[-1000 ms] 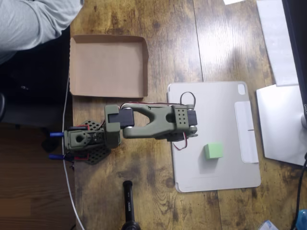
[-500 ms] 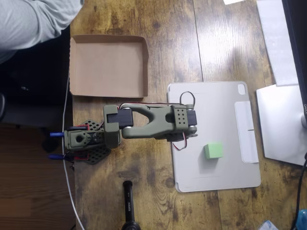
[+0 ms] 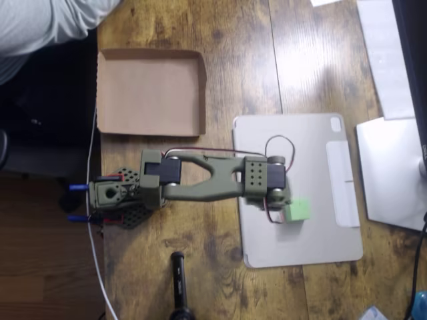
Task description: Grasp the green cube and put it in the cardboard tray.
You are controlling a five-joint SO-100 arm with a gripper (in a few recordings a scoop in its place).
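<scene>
In the overhead view the light green cube (image 3: 298,209) sits on a pale grey tablet-like slab (image 3: 303,143), in its lower right part. The olive arm reaches right from its base (image 3: 115,197) across the slab. Its gripper (image 3: 280,205) hangs at the cube's left side, touching or overlapping its edge. The wrist body hides the fingers, so I cannot tell how the jaws stand. The brown cardboard tray (image 3: 150,90) lies at upper left, far from the cube, with its floor bare.
A person's grey sleeve (image 3: 47,23) shows at the top left corner. A black cylinder (image 3: 179,283) lies near the bottom edge. White sheets and a pale device (image 3: 390,173) line the right side. A cable (image 3: 97,260) runs down the table's left edge.
The arm has stretched to the right and slightly down, bringing its wrist from the slab's left part to the cube's left side. The cube and tray stayed put.
</scene>
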